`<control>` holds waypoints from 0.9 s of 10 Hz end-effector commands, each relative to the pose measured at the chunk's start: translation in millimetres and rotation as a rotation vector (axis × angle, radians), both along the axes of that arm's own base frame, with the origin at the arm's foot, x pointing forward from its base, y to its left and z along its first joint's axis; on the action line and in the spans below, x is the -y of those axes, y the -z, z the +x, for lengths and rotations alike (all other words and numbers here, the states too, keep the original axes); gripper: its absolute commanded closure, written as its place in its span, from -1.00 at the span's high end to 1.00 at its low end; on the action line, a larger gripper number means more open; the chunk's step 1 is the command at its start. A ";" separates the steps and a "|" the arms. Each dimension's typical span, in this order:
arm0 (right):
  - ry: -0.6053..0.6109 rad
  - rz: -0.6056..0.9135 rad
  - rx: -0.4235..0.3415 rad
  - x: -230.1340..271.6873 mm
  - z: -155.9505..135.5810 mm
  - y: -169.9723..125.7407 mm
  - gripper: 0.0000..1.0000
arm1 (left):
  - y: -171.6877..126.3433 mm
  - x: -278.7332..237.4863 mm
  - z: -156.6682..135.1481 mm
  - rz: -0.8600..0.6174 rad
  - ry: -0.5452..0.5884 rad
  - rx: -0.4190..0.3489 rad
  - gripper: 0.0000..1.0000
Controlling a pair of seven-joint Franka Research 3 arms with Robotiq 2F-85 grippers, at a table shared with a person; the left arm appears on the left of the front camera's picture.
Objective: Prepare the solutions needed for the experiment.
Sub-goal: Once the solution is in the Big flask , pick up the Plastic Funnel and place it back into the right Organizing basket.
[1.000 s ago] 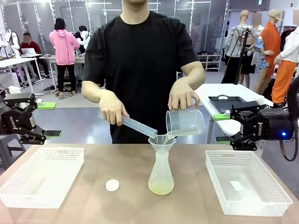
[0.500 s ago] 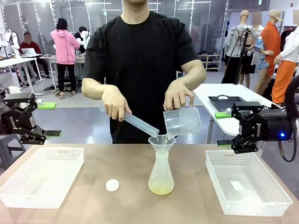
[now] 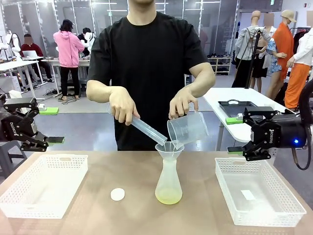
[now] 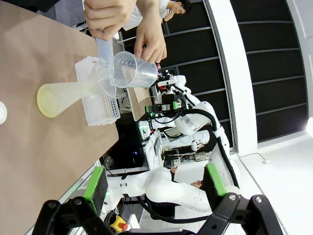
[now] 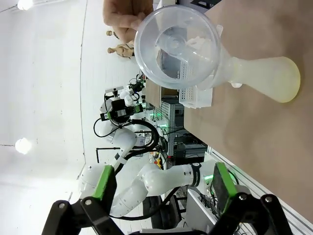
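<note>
While a person (image 3: 151,58) tips cylinder (image 3: 144,129) and beaker (image 3: 187,129) into the funnel (image 3: 169,147) on the flask (image 3: 168,178), lower centre, filling seems partway: shallow yellow liquid (image 3: 168,197) inside, stopper (image 3: 117,194) loose on the table (image 3: 195,218) to its left, left gripper (image 3: 51,126) and right gripper (image 3: 234,134) wide open, empty, at mid-edges.

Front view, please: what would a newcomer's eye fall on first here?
The person at the far side tips a cylinder and a beaker over the funnel in the flask at mid-table, pale yellow liquid at its bottom. The left gripper and right gripper hang open at the sides.
</note>
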State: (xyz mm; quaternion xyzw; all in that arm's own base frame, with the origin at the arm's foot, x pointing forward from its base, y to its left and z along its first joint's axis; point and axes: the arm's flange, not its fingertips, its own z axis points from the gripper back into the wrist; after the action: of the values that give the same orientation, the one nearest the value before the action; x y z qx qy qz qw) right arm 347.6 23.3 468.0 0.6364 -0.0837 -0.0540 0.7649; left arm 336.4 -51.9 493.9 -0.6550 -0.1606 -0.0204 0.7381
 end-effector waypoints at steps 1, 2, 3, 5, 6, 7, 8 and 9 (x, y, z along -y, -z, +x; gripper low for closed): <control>-0.002 0.003 0.003 -0.9 0.0 -0.9 1.00 | -2.1 2.2 0.9 -0.026 0.000 0.004 1.00; -0.002 0.003 0.003 -0.9 0.0 -0.9 1.00 | -2.1 2.2 0.9 -0.026 0.000 0.004 1.00; -0.002 0.003 0.003 -0.9 0.0 -0.9 1.00 | -2.1 2.2 0.9 -0.026 0.000 0.004 1.00; -0.002 0.003 0.003 -0.9 0.0 -0.9 1.00 | -2.1 2.2 0.9 -0.026 0.000 0.004 1.00; -0.002 0.003 0.003 -0.9 0.0 -0.9 1.00 | -2.1 2.2 0.9 -0.026 0.000 0.004 1.00; -0.002 0.003 0.003 -0.9 0.0 -0.9 1.00 | -2.1 2.2 0.9 -0.026 0.000 0.004 1.00; -0.002 0.003 0.003 -0.9 0.0 -0.9 1.00 | -2.1 2.2 0.9 -0.026 0.000 0.004 1.00; -0.002 0.003 0.003 -0.9 0.0 -0.9 1.00 | -2.1 2.2 0.9 -0.026 0.000 0.004 1.00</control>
State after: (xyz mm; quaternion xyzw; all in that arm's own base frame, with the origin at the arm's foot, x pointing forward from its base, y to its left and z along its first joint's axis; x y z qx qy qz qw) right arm 347.6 23.8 467.8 0.6356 -0.0835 -0.0537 0.7656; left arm 336.4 -51.9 493.9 -0.6551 -0.1605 -0.0204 0.7380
